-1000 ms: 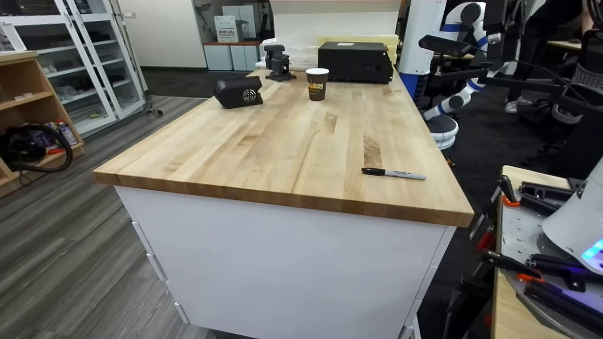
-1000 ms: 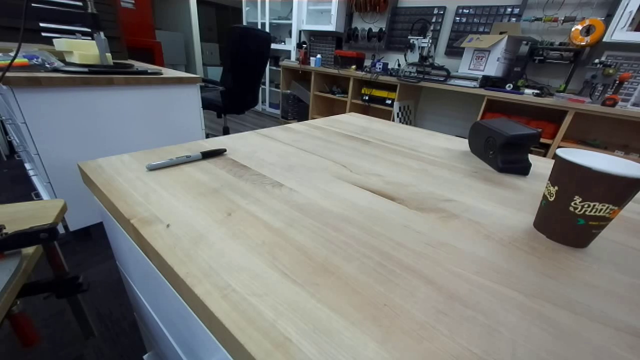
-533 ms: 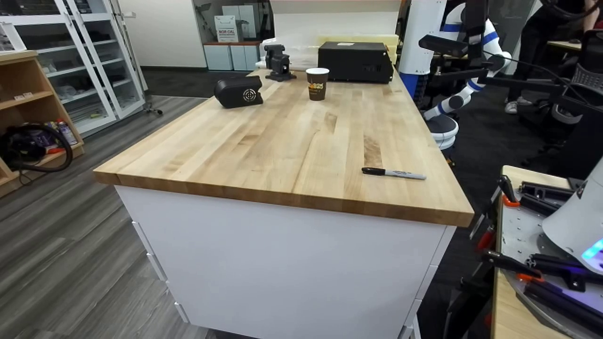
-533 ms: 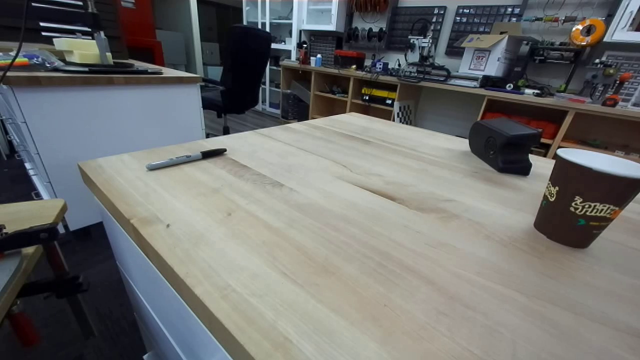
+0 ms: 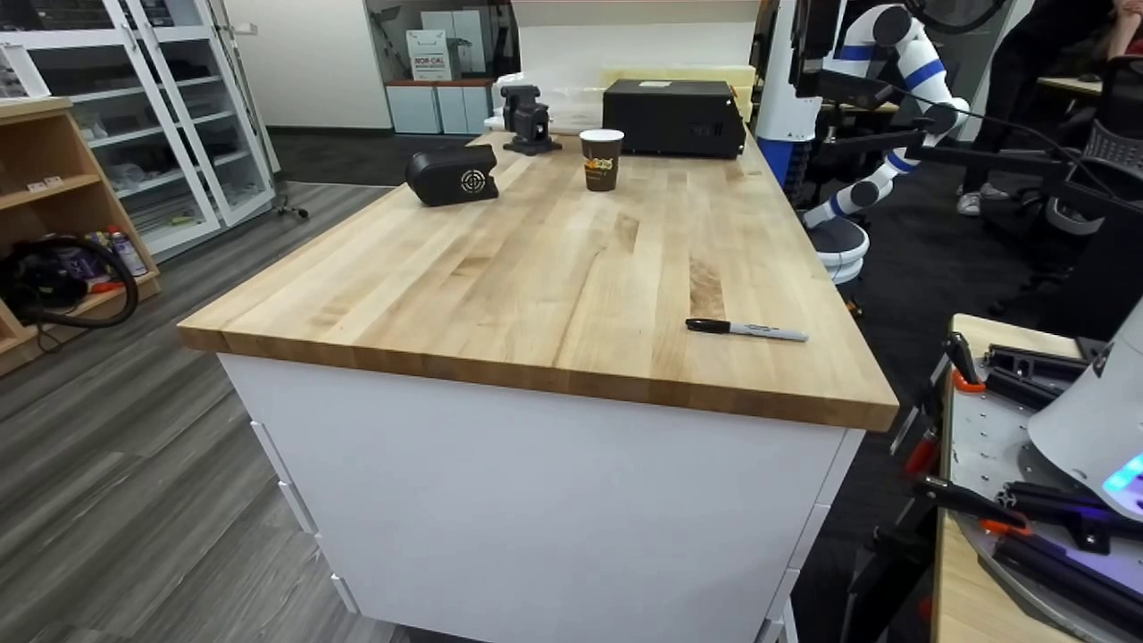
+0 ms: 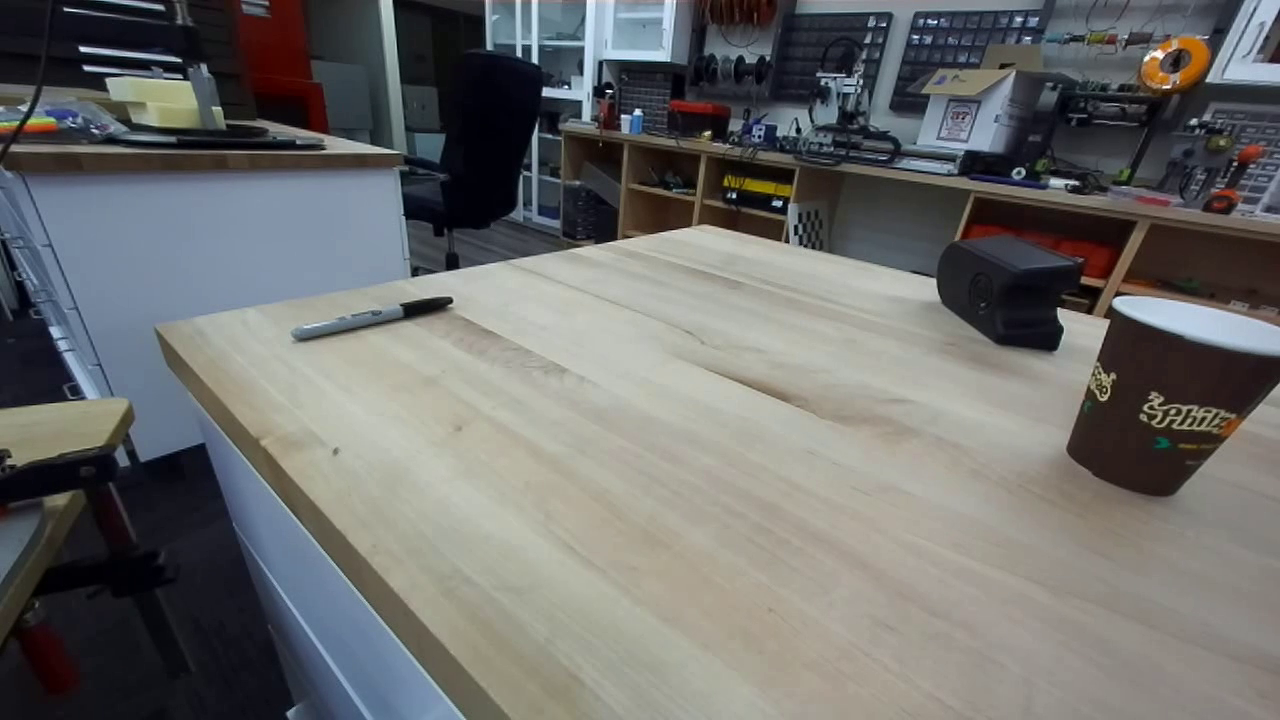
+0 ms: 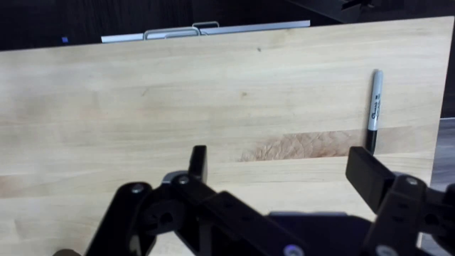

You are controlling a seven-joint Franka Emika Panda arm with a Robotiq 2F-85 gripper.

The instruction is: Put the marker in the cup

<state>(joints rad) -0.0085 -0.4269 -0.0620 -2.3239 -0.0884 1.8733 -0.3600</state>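
You have a pale wooden tabletop stretched through both exterior views, resting on a white cabinet. Past one of its long sides, in an exterior view, you can see a white base with a blue light on it. Toward the tabletop's far end in that view sits a black boxy device, with a dark vise-like tool near it. A black case with a round target mark on its face lies near the long edge away from the white base.

Your cup stands upright on the tabletop, dark brown with yellow lettering and a white rim, apart from the black case and the boxy device alike.

Your fingers are spread wide in the wrist view, and you look down between them onto wood. In the lower left corner there, a dark rounded shape just shows, too little of it for you to tell what it is.

Smallest is your marker, lying on its side on the tabletop near the end edge, well apart from the cup. Its barrel is gray and its cap black, the cap reaching across a browner strip of the wood. In the wrist view one fingertip overlaps the end of the cap, but both exterior views show you the marker whole, lying on the wood.
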